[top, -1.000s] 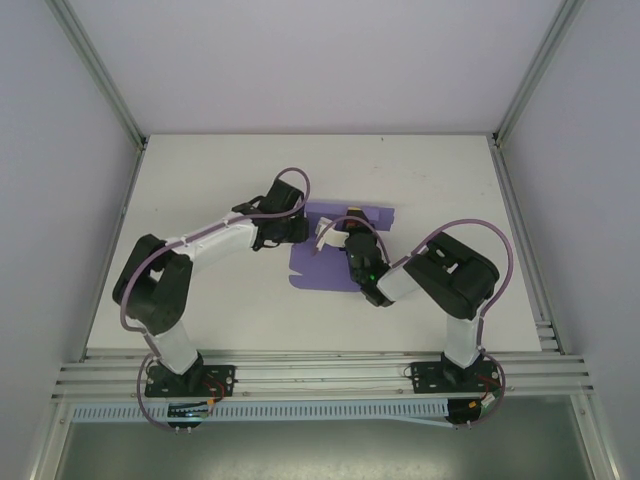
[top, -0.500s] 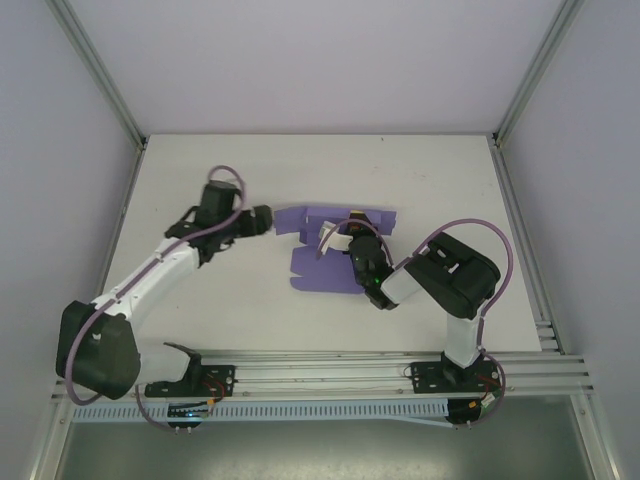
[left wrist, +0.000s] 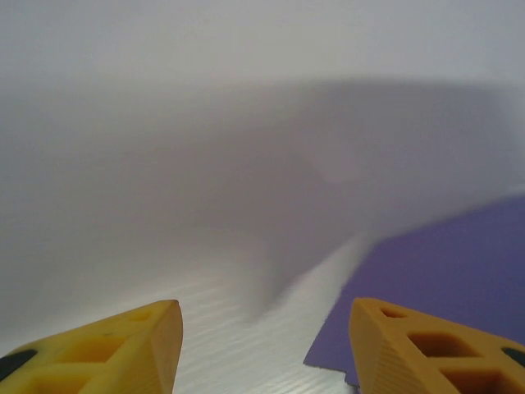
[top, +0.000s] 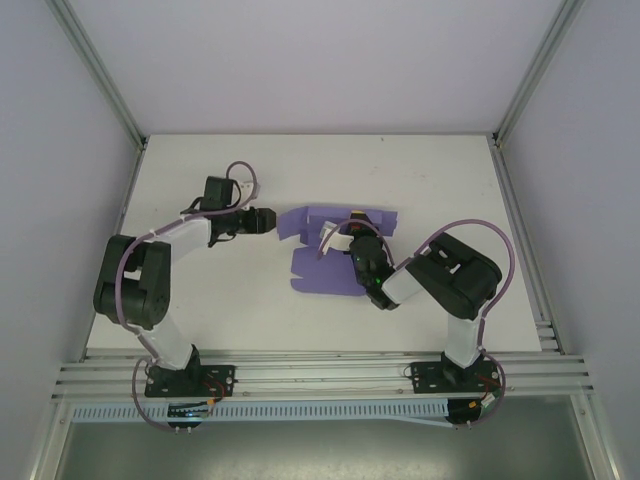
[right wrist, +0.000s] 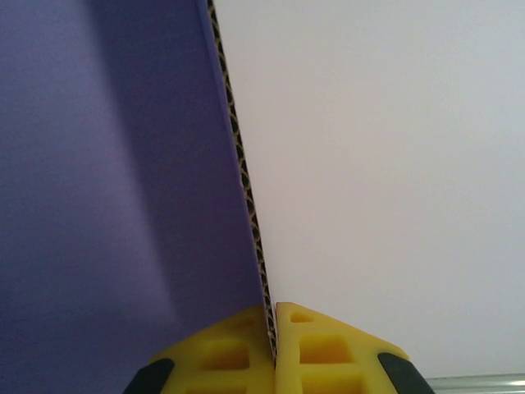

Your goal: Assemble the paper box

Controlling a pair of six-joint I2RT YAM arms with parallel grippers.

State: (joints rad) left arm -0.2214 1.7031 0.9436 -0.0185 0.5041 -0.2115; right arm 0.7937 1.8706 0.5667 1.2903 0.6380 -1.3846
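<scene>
- Paper box (top: 322, 272): lavender die-cut sheet, partly folded with its far wall raised, around the middle of the table (top: 440, 180). Its flaps and tabs are spreading toward the far edge and toward the left edge.
- Left gripper (top: 272, 220): reaching in low from the table's left side, its tip sitting just beside the sheet's far-left flap. In the left wrist view the left gripper (left wrist: 262, 353) is showing its two yellow fingers (left wrist: 107, 353) well apart, with nothing pinched between them. A corner of the paper box (left wrist: 447, 271) is lying on the table close by the right-hand finger.
- Right gripper (top: 350, 236): positioned over the sheet's far half. In the right wrist view the right gripper (right wrist: 275, 345) is showing its jaws pressed together on a raised edge of the paper box (right wrist: 107, 180). The corrugated edge is running straight up from between the yellow pads (right wrist: 324, 349), with purple face to the left and white table to the right.
</scene>
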